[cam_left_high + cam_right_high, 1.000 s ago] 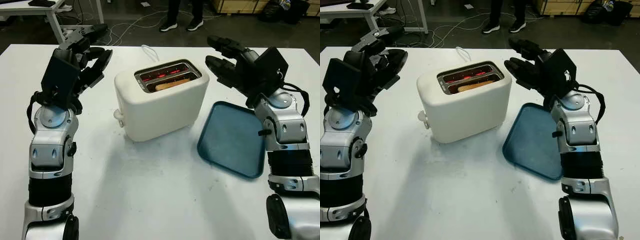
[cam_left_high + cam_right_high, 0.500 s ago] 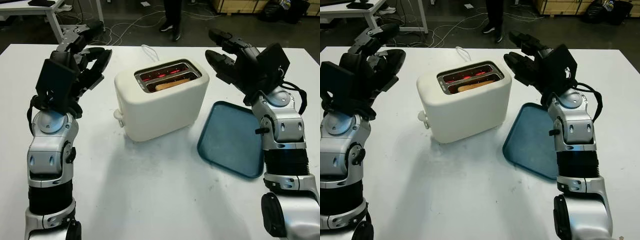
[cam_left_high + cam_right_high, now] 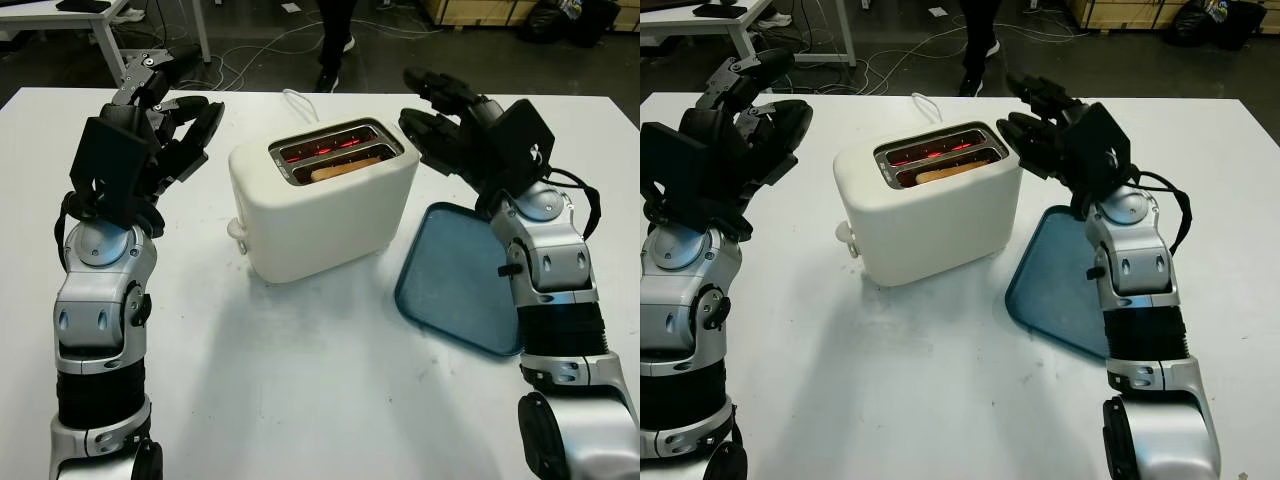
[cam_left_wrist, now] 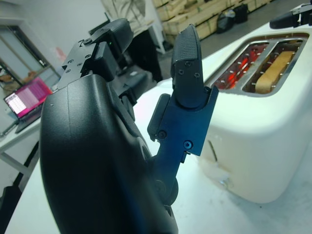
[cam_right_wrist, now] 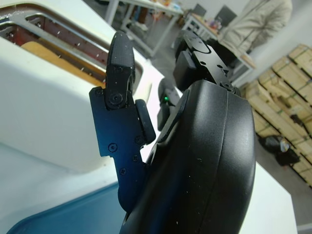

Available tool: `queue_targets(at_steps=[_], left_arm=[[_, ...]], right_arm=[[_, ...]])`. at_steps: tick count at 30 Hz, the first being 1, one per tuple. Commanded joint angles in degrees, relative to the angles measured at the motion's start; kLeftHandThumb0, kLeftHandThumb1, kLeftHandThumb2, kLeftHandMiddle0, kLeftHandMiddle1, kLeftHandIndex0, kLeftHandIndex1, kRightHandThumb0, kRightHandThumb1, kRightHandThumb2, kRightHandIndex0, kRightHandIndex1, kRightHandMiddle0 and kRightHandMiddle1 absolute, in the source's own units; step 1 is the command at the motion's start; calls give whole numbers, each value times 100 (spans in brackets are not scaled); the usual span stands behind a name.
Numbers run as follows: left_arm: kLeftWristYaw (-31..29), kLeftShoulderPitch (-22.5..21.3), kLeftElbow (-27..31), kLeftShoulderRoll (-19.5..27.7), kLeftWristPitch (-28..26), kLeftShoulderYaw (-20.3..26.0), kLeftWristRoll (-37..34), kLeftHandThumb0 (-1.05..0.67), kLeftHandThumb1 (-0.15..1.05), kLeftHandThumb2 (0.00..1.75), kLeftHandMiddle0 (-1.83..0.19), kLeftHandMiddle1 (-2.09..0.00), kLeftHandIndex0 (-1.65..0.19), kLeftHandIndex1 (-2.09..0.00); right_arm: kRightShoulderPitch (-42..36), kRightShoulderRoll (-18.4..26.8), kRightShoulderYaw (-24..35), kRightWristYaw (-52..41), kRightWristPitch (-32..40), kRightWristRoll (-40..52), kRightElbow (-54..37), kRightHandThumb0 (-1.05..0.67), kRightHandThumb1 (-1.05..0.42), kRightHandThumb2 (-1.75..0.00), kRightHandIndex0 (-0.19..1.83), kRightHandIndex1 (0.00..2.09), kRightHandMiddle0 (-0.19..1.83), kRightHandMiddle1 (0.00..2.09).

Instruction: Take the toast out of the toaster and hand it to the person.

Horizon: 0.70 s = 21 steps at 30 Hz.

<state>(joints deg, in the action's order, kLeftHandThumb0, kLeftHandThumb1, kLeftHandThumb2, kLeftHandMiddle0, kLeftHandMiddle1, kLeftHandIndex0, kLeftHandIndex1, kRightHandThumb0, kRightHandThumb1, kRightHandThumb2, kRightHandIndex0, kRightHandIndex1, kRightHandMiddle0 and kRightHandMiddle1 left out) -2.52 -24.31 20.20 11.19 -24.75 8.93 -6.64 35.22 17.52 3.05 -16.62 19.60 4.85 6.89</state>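
White table fills the head views, with a person's legs on the dark floor behind. Both hands are up and hold nothing. Right beside the right hand stands the white toaster, toast down in its near slot, and a blue tray lies under that arm. Over by the toaster's other side is the left hand, open.

From the left wrist, the toast sits beyond the raised fingers.

From the right wrist, the toaster is close beside the fingers
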Motion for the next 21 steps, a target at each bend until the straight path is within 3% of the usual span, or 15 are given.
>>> queue_targets(at_steps=[1,9,21], left_arm=[[-15,22,-83,17,-2,21,-18,-41,73,58,0,-105,-10,-77],[2,125,-4,-22,224,9,2,-43,70,61,0,-112,-11,-82],[-145,271,83,119,425,-189,236,-50,71,57,0,-100,-3,-83]], right_arm=[[-23,24,11,-34,-86,6,16,-48,-92,-41,18,37,35,4],[-46,-39,43,47,181,55,-158,-45,-92,-43,16,45,35,4],[-93,-100,171,160,558,211,-523,-46,-92,-39,8,59,33,2]])
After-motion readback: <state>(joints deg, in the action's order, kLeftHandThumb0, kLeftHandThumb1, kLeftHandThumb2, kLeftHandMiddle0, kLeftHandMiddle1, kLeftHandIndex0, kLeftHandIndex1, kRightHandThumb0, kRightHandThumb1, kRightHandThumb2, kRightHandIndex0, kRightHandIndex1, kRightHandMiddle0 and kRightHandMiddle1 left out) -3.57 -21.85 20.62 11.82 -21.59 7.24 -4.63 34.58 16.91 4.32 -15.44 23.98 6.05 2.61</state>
